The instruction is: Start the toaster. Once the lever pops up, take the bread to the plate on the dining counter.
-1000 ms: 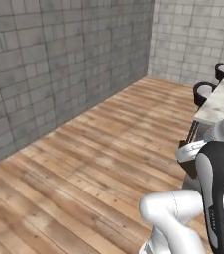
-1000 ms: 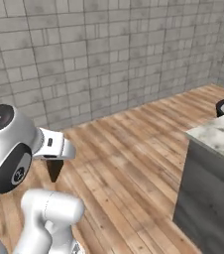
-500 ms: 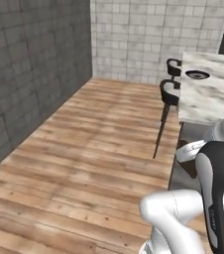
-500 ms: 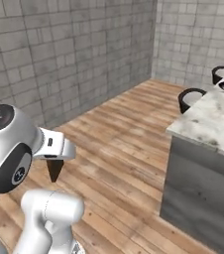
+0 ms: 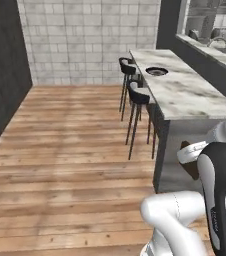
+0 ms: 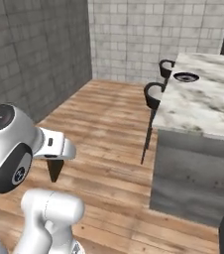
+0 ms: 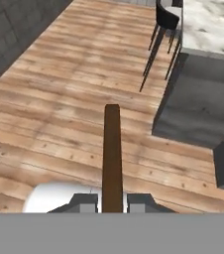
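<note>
My gripper (image 7: 112, 201) is shut on the bread (image 7: 112, 154), a thin brown slice seen edge-on between the finger tips. The same slice hangs under the hand in the left base view (image 5: 190, 167) and the right base view (image 6: 54, 169), above the wooden floor. The dining counter (image 5: 185, 95) (image 6: 203, 106) is a long white marble slab ahead and to the right. The plate (image 5: 157, 71) (image 6: 186, 77), dark-rimmed, lies about halfway along it, well away from the gripper. A boxy gray toaster (image 5: 224, 34) stands on the worktop behind the counter.
Two black bar stools (image 5: 137, 97) (image 6: 153, 94) stand along the counter's left side. The counter's gray base (image 7: 203, 104) is close on the right of the hand. Wooden floor (image 5: 70, 145) stretches left to gray block walls.
The whole picture has swung, so the base has turned: the dining counter, stools and plate have come into fuller view. The gripper stays shut on the bread.
</note>
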Tool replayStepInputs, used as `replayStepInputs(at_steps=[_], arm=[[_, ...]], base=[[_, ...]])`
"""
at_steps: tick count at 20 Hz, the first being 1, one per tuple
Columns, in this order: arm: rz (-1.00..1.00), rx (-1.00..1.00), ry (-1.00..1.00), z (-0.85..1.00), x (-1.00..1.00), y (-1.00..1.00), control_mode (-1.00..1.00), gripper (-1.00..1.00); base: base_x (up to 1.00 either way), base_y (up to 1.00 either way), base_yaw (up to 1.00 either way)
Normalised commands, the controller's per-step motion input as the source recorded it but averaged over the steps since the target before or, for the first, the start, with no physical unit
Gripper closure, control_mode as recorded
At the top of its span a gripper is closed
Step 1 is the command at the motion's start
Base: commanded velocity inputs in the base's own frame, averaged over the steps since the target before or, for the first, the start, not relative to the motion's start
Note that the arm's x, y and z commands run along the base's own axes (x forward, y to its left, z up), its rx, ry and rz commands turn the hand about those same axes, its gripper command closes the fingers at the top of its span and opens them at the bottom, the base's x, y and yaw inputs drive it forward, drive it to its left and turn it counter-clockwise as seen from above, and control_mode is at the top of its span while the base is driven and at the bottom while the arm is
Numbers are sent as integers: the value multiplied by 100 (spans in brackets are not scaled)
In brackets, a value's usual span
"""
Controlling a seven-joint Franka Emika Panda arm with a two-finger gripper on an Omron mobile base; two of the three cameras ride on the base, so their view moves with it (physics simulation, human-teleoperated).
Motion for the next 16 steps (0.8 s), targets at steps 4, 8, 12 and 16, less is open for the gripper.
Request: replayStepInputs(at_steps=[4,8,12,16], arm=[[0,0,0,0,0,0,100,100],[0,0,0,0,0,0,100,100],[0,0,0,0,0,0,100,100],[0,0,0,0,0,0,100,100]], base=[[51,76,-58],[51,84,-57],[46,87,-56],[39,87,-55]])
